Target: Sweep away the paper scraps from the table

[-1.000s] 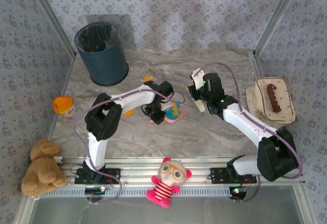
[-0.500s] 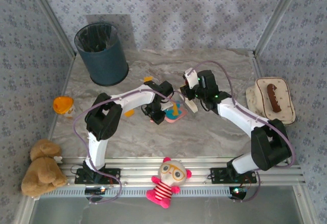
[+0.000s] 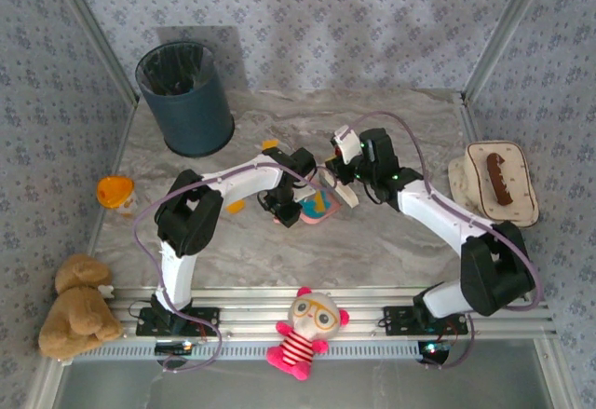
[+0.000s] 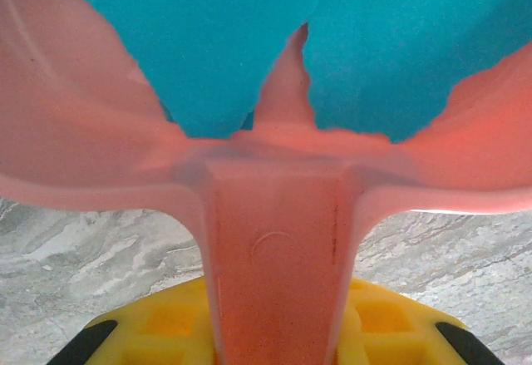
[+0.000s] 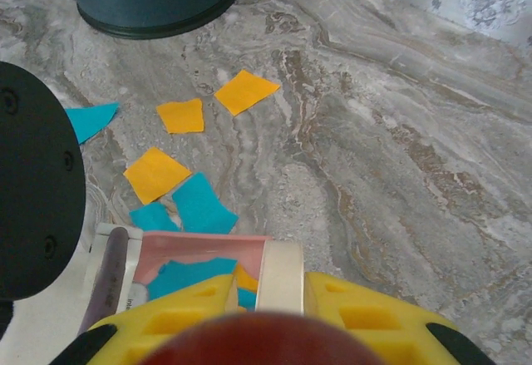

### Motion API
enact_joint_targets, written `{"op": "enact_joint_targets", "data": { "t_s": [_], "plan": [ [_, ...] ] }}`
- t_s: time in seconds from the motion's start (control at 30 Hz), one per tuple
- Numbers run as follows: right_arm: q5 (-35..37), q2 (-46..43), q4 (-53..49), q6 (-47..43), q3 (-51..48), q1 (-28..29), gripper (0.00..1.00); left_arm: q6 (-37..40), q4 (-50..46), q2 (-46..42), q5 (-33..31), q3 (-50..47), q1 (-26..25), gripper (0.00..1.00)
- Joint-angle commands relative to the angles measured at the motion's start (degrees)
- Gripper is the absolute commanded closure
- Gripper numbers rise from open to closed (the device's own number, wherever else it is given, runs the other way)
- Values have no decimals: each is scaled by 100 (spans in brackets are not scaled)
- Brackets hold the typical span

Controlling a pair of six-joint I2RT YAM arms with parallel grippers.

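Paper scraps (image 5: pixel 155 174), orange and cyan, loose on desk (image 5: pixel 399 174) just ahead of right jaws; several cyan inside pink dustpan (image 4: pixel 83 132). Left jaws clamped on dustpan handle; right jaws closed on white brush (image 5: pixel 281 273).

No legible text, label, brand, number or sign on the table (image 3: pixel 372 241) or its things.

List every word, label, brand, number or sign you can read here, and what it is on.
No readable text in these frames.
On the pink dustpan handle: a moulded circle, no letters.
On the paper scraps: plain orange and blue, unprinted.
On the dark bin: no label visible.
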Motion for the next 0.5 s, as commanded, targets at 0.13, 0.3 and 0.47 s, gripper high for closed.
{"op": "enact_joint_targets", "data": {
  "t_s": [0.13,0.3,0.47],
  "plan": [
    [982,-605,419,232,-295,14,100,-74,56,-296,-16,-75,14,100],
    [1539,-1030,580,422,-592,-109,100,-146,341,-558,-43,-213,17,100],
    [1737,-1373,584,834,-867,-393,100,-322,789,-943,-36,-333,60,100]
  ]
}}
